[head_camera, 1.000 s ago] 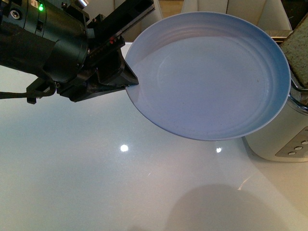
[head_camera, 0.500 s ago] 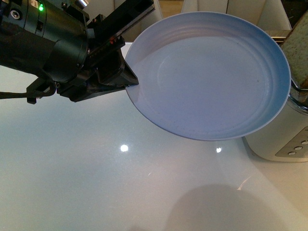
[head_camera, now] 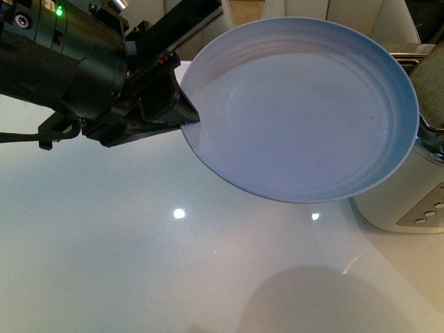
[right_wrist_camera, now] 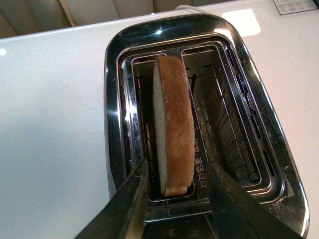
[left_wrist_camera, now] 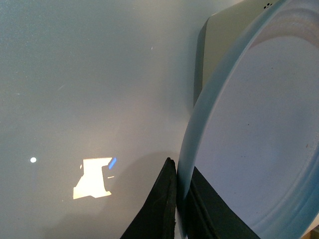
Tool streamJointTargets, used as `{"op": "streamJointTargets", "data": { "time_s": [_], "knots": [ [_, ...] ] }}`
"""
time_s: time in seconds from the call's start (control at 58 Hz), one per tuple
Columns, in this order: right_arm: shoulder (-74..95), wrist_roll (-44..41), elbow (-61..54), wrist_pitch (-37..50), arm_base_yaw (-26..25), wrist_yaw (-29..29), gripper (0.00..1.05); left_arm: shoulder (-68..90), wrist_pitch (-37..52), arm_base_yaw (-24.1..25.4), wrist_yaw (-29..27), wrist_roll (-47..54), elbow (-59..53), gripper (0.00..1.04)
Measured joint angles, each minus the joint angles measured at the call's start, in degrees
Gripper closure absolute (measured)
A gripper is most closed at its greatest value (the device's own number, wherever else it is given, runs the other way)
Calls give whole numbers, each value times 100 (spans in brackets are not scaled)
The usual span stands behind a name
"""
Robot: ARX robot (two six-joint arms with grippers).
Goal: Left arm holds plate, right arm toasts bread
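while the left gripper (head_camera: pixel 186 114) is clamped on the rim of the plate (head_camera: pixel 298 111), you have the plate held clear of the table (head_camera: pixel 139 263), tilted with its face toward the robot, just beside the toaster (head_camera: pixel 409 201) and about level with its top. note that the plate carries nothing. at the toaster, the bread (right_wrist_camera: pixel 174 129) stands on edge in one of the two slots, its rounded crust uppermost; the second slot is empty. the right gripper (right_wrist_camera: pixel 175 169) hangs over the loaded slot with its jaws spread wide, one finger on each side of the slice. a dark gap shows between each finger and the bread, so it grips nothing. judge the step in hand as loading: the slice is seated in the slot, but toasting does not appear to have started, since the slice seems to ride high. the next move calls for you to close the right gripper on the slice again, settle it in the slot and let go, and only then press the toaster's lever down. the lever shows in no view, so locate it before committing; only a row of buttons (head_camera: pixel 430 211) shows on the toaster's side. hold the plate steady beside the toaster, ready to receive the toast.
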Motion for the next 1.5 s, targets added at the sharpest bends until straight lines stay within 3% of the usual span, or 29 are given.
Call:
{"op": "streamJointTargets", "data": {
  "time_s": [0.328, 0.586, 0.69, 0.793, 1.0, 1.086, 1.5],
  "knots": [
    [-629, 39, -330, 20, -166, -177, 8, 0, 0, 0, 0, 0, 0, 102],
    [-2312, -94, -988, -341, -415, -321, 9, 0, 0, -2, 0, 0, 0, 102],
    [-3604, -695, -2065, 1200, -503, -1021, 29, 0, 0, 0, 0, 0, 0, 102],
    [-4647, -894, -2632, 1147, -511, -1043, 52, -2, 0, 0, 0, 0, 0, 102],
    [-5077, -979, -2986, 992, -516, -1049, 83, -7, 0, 0, 0, 0, 0, 102],
    [-5405, -1027, -3132, 859, -516, -1049, 103, -9, 0, -2, 7, 0, 0, 102],
    [-6286, -1021, -3434, 278, -516, -1049, 103, -9, 0, -2, 2, 0, 0, 102]
  ]
}}
